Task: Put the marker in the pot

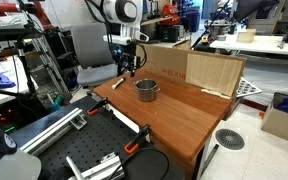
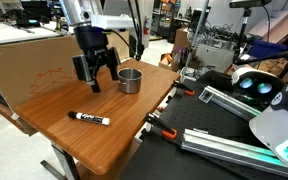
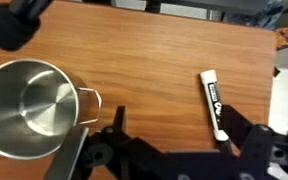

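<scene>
The marker (image 2: 88, 119) is a slim white stick with a dark label, lying flat on the wooden table near its front edge. In the wrist view the marker (image 3: 213, 103) lies with its lower tip beside one finger. The pot (image 2: 130, 80) is a small silvery metal pot standing upright and empty; it also shows in an exterior view (image 1: 147, 90) and in the wrist view (image 3: 29, 105). My gripper (image 2: 94, 82) hangs open and empty above the table, between pot and marker, and shows in an exterior view (image 1: 130, 70) and in the wrist view (image 3: 179, 125).
Large cardboard boxes (image 1: 194, 65) stand along the back of the table (image 2: 114, 140), and show in an exterior view (image 2: 24, 60). Orange-and-black clamps (image 2: 159, 125) sit at the table's edge. Metal rails and equipment lie beyond that edge.
</scene>
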You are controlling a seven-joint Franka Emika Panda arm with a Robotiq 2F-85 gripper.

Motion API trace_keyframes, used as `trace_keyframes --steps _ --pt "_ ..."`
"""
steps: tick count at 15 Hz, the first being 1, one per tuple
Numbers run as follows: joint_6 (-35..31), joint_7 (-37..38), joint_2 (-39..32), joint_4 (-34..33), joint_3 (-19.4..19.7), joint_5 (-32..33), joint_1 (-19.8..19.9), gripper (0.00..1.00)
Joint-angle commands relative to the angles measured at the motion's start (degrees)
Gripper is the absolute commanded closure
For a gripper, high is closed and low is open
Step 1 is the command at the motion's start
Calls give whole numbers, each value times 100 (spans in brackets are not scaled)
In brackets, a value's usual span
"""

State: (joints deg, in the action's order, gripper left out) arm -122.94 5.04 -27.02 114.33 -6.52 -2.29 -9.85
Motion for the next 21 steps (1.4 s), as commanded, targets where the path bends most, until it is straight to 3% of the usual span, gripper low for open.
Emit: trace_keyframes --steps 1,10,17,18,19,21 --pt "444 125 -536 -654 -49 -118 -55 0" --pt "1133 491 -1487 -1761 -52 -99 -353 0" --pt "1206 978 -2045 -2342 60 12 -604 0" --pt "1198 1036 -2119 -2409 78 17 -621 25" --pt "1215 1090 -2181 -2469 95 15 -636 26" --pt "1331 1131 -2221 -2584 105 31 -653 40"
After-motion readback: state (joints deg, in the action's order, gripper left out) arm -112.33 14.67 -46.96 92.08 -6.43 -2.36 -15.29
